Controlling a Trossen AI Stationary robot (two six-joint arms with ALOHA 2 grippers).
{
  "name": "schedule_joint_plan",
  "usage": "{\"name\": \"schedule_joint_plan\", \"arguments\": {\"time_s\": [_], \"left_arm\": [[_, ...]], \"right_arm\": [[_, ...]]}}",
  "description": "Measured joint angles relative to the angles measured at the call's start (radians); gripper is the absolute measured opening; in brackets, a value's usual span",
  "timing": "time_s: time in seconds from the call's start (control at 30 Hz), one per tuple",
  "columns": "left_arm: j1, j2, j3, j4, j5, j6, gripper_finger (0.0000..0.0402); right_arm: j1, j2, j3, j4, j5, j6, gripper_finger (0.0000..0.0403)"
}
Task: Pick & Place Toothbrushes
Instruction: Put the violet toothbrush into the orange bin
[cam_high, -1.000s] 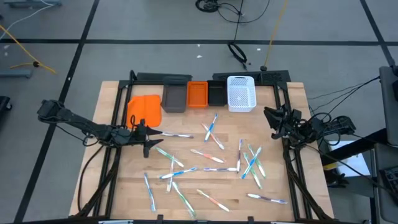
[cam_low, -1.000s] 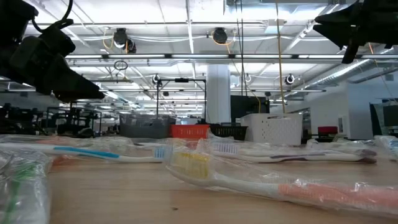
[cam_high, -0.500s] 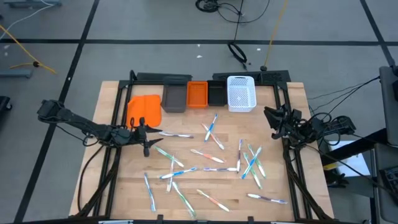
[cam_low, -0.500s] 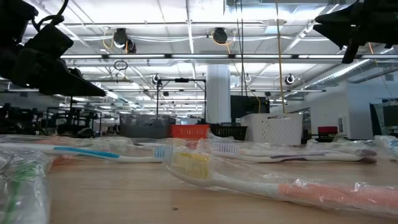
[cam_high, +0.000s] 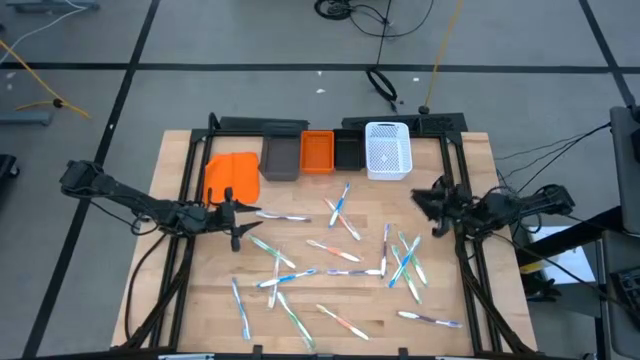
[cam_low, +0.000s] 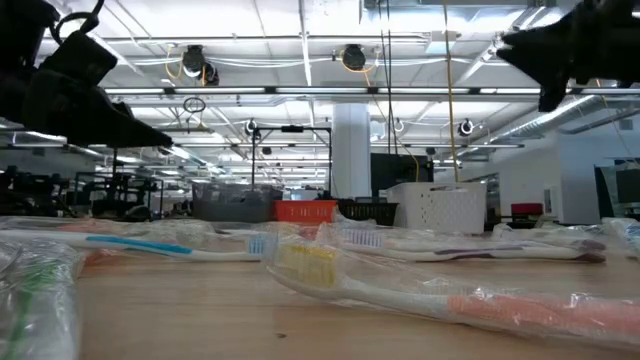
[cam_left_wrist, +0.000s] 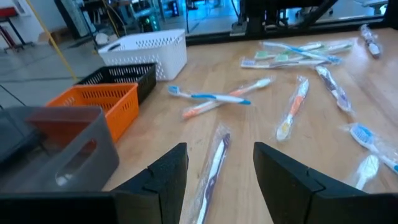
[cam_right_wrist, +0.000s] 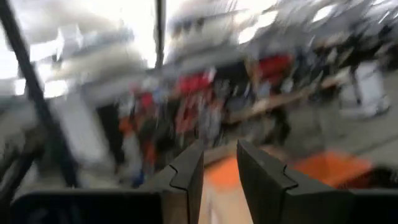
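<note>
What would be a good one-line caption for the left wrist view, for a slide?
Left gripper, fingers open, poised over a wrapped toothbrush beside four small bins.

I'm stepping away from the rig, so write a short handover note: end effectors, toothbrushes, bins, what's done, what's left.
Left end effector: open, empty, above the table's left side, a wrapped toothbrush lying just ahead of its fingers.
Right end effector: empty, fingers slightly apart, at the right edge.
Toothbrushes: all scattered on the table.
Bins: grey bin, orange bin, black bin and white mesh bin along the far edge, no brushes visible inside.
Done: nothing placed.
Left: everything.
</note>
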Motion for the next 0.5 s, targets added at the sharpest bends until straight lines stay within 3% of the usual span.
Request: {"name": "schedule_joint_plan", "arguments": {"time_s": [0.3,0.5], "left_arm": [[0.0,0.0,0.0,0.023,0.016,-0.117,0.0186],[0.0,0.0,0.0,0.024,0.017,-0.185,0.0186]], "right_arm": [[0.0,0.257,0.215,-0.471,-0.021,0.201,0.0089],[-0.001,0.456,0.34,-0.669,-0.05,0.387,0.0089]]}}
